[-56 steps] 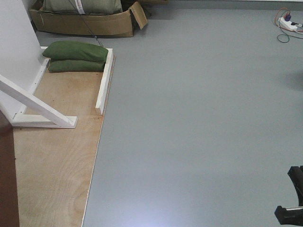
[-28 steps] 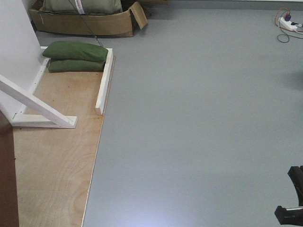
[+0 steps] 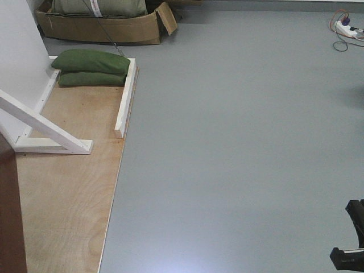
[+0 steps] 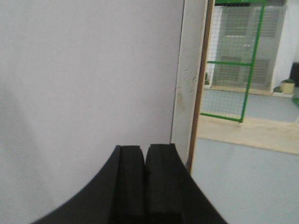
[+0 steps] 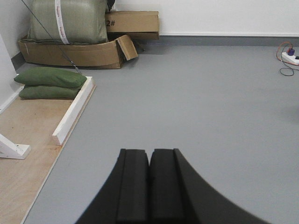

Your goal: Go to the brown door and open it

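The brown door [image 3: 10, 216] shows only as a narrow dark reddish strip at the lower left edge of the front view, standing on the plywood base [image 3: 68, 187] just beside the slanted brace of the white frame [image 3: 45, 128]. Its handle is out of every view, and whether it is latched or ajar cannot be told. Two green sandbags [image 3: 91, 67] weigh down the far end of the frame, with a cardboard box [image 3: 102, 28] behind them and bare grey floor [image 3: 239, 142] to the right.

The left gripper [image 4: 145, 150] has its jaws pressed together on nothing and faces a plain white panel [image 4: 88, 84] close ahead. The right gripper [image 5: 150, 154] is likewise closed and empty, pointing over the floor.

The door is probably heavy and stiff, swinging only about its hinges, and its glossy face would give the jaws little grip. The sensible hold is the handle: press it down, then push or pull in an arc. Since the door sits far to the left, the base likely needs to turn toward it first
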`<state>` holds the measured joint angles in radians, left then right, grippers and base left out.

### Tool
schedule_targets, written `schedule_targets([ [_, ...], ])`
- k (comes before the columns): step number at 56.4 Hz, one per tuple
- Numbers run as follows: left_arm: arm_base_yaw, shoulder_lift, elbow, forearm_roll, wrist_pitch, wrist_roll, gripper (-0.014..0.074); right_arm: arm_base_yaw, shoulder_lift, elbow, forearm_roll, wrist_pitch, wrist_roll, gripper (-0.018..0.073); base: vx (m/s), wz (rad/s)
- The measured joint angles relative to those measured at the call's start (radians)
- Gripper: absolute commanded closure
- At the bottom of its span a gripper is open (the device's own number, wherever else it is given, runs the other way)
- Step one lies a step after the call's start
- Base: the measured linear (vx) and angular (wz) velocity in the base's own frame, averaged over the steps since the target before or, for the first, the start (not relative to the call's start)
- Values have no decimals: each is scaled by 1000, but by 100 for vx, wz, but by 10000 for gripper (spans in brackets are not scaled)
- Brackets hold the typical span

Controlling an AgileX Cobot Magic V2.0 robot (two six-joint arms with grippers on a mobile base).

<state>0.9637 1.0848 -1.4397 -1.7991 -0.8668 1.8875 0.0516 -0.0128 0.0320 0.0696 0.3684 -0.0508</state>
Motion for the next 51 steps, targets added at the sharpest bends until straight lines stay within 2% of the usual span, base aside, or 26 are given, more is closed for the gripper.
schedule_targets([
  [19,1,-30,0,12,299,-247,530,0,0,0,0,0,0,559,0,0],
  [42,1,-20,0,39,747,-665,530,0,0,0,0,0,0,559,0,0],
  [51,-45,-1,0,49,873,-796,530,0,0,0,0,0,0,559,0,0],
])
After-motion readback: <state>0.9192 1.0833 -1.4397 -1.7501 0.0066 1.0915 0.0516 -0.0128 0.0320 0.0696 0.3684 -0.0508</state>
